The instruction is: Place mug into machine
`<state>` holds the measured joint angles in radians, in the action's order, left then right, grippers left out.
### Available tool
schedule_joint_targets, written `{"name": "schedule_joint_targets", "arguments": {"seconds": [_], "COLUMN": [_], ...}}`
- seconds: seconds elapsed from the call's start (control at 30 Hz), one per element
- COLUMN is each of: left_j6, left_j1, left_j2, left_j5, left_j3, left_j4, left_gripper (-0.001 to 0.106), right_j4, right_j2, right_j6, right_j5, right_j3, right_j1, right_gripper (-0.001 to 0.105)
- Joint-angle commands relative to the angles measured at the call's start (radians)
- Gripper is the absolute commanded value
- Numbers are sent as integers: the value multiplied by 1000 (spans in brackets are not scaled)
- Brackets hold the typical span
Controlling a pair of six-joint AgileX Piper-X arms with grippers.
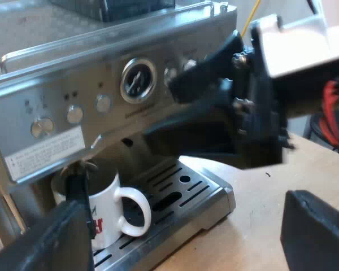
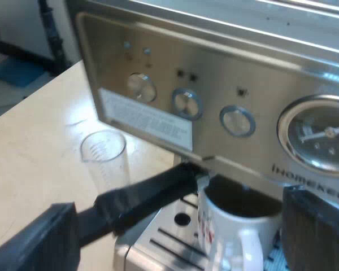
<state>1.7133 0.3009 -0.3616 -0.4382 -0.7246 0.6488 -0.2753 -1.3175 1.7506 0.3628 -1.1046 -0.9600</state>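
Brushed silver all over the machine [image 1: 56, 96], round silver knobs included. Black on the gauge [image 2: 322, 135] face, silver ring around it, white needle toward nine o'clock. White for the mug [image 1: 107, 195], with red and black print on its side. White sticker [image 2: 144, 119] with fine dark lettering. Black slots across the silver drip tray [image 1: 214, 195]. Pale wood on the table [image 1: 260, 220]. Clear measuring glass [image 2: 104, 152], faint markings.

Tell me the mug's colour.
The mug is white, with red print on its side; the left wrist view shows it best.
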Motion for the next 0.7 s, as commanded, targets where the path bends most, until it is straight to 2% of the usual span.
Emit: {"name": "schedule_joint_targets", "arguments": {"seconds": [0.03,0.33,0.7], "left_j6": [7,11,11], "left_j1": [1,1,-15], "left_j2": [9,-40,-183], "left_j5": [-7,24,24], "left_j3": [-18,-65,-170], "left_j4": [-3,-36,-57], "left_gripper": [72,72,72], "right_j4": [-20,-73,-265], "right_j2": [41,146,316], "right_j6": [7,7,11], "right_j5": [-5,-9,-66], "right_j3": [-6,-6,-6], "right_j1": [-2,97,371], "right_gripper": [87,87,87]}}
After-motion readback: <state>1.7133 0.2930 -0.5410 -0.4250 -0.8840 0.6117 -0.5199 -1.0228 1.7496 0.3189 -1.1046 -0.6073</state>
